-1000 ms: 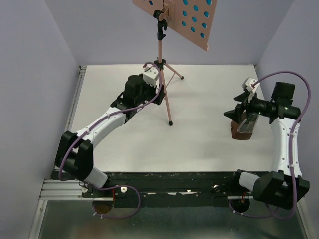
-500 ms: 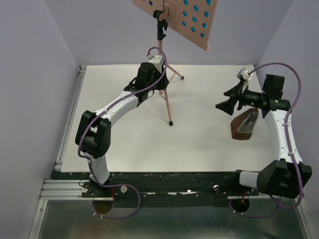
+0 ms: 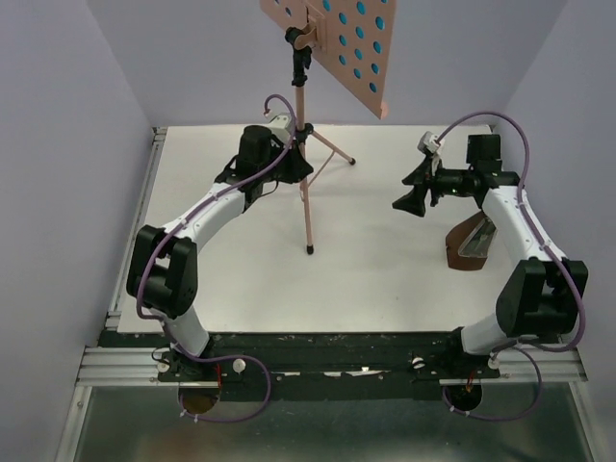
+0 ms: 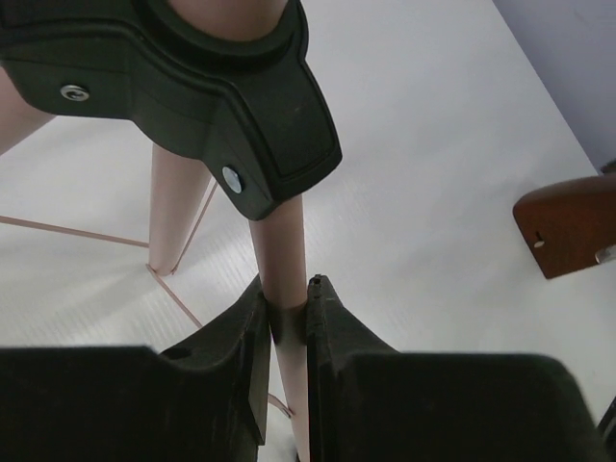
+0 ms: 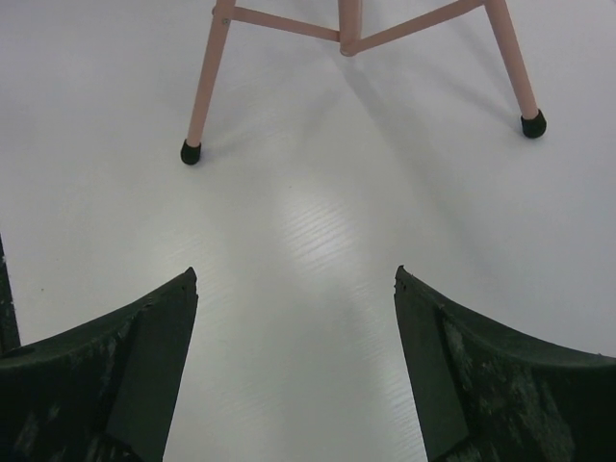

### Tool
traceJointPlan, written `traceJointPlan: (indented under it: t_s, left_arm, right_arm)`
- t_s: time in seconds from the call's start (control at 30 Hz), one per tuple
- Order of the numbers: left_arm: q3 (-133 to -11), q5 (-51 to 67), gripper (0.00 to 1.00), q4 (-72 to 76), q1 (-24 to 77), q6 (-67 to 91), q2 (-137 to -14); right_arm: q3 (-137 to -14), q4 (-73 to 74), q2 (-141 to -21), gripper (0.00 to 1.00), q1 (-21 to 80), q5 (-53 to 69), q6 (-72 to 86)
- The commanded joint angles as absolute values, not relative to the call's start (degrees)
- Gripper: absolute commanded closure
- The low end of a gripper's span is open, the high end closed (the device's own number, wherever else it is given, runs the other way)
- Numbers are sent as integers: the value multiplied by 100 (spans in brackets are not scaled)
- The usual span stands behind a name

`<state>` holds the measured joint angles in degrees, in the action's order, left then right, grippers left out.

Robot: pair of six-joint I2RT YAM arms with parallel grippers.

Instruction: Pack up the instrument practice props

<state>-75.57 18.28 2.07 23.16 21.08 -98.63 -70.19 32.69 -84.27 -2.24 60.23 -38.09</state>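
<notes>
Left gripper [image 4: 287,318] pinched tight on pink tube of music stand [image 3: 301,101], near middle of tabletop [image 3: 231,279] far edge. Right gripper [image 3: 402,199] spread wide, empty. Metronome [image 3: 472,243] near right edge.

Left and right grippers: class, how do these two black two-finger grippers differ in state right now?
The left gripper is shut on a salmon-pink tube of the tripod music stand; the right gripper holds nothing. The left gripper's jaws stand narrow; the right gripper's gape wide above the white table. Both are black.
</notes>
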Motion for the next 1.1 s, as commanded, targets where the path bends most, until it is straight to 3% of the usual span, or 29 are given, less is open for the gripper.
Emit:
traceJointPlan:
  t_s: [0.0,0.27,0.67,0.83,0.97,1.07]
  left_arm:
    - [-7111,3240,100,-440,1838,1240,-9405]
    - [-6583,4938,100,-1334,1556,-605,-8658]
    - [-6161,4975,100,-1907,1512,-1046,-8113]
    - [-5968,4729,100,-1811,1494,-1248,-7945]
    - [-5898,4623,100,-1767,1477,-1388,-7910]
    - [-5784,4326,100,-1574,1477,-1450,-7849]
  right_arm:
    - [-7567,3289,-8937,11,157,5784,-4343]
    - [-8436,3067,-9974,9,1027,5528,-4447]
    - [-9466,1444,-11329,11,2047,5431,-3026]
    - [-9501,1573,-11522,26,2302,5634,-3049]
    - [-9282,1775,-11382,57,2426,5459,-3243]
    - [-8887,1486,-11137,71,2435,5204,-3007]
